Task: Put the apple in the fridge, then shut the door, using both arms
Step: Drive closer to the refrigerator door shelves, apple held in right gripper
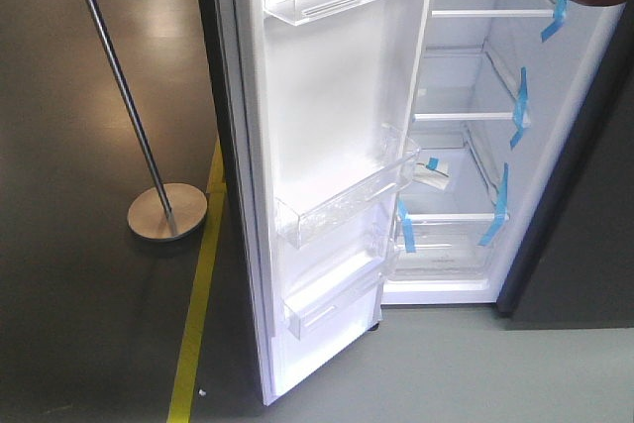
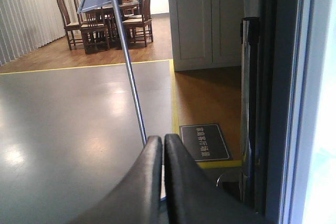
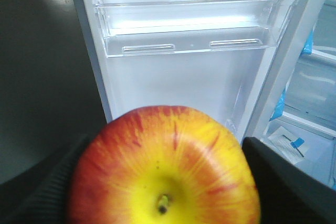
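Apple [image 3: 165,169] clamped in my right gripper [image 3: 168,148] — door [image 3: 173,87] and its bin [image 3: 194,24] dead ahead, fridge [image 3: 315,93] rightward; left gripper [image 2: 163,140] closed, pole [image 2: 131,93] beyond.

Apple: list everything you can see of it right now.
The apple is round, glossy, red streaked over yellow, with a yellow patch around its short stem, which faces the right wrist camera. Its lower edge is cropped. It is held off any surface in the right hand, dark fingers pressing both sides. It sits before the inner face of the open door, a clear shelf bin above it in that view, not yet inside the fridge.
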Robot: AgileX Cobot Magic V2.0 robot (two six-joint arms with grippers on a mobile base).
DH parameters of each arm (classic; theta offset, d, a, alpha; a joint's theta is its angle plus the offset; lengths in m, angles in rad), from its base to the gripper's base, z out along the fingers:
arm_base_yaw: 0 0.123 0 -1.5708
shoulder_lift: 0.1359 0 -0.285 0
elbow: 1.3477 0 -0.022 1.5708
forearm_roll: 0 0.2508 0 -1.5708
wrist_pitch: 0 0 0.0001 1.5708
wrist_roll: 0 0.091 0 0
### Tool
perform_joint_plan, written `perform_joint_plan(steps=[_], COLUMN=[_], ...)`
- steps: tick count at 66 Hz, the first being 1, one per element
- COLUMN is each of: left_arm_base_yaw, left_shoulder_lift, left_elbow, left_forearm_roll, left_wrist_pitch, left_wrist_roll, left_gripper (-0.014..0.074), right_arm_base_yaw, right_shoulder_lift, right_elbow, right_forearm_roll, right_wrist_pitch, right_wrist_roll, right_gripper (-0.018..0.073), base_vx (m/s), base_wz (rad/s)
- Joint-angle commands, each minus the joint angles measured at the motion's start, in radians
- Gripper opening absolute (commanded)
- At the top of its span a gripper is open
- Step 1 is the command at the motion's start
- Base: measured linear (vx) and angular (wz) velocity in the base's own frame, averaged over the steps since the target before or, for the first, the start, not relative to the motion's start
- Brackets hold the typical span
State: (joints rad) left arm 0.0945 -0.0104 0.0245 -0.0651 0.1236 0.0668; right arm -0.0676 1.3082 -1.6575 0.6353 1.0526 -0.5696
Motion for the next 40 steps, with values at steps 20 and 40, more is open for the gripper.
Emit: perform_joint_plan(steps=[20,40], left_arm_base_yaw=[-0.007,-0.007], left_shoulder_lift=[-0.016,-0.016], left_elbow=[-0.023,-0.023], left_forearm_roll=[-0.006,-0.006], left_wrist_pitch=[-0.072,-0.072], left_wrist_roll=[-0.005,-0.005], left_gripper=[-0.0007,-0.0007], right_arm_base_yaw=[-0.003,-0.003], right_shoulder_lift=[-0.026,-0.026], right_elbow=[-0.033,-0.033], right_forearm_roll=[0.042,0.042], right_wrist_pitch=[-0.061,-0.061], right_wrist_roll=[-0.008,-0.008], right_gripper=[0.0115,0.0115], base_vx=[0.07,0.06], base_wz=[-0.01,-0.01])
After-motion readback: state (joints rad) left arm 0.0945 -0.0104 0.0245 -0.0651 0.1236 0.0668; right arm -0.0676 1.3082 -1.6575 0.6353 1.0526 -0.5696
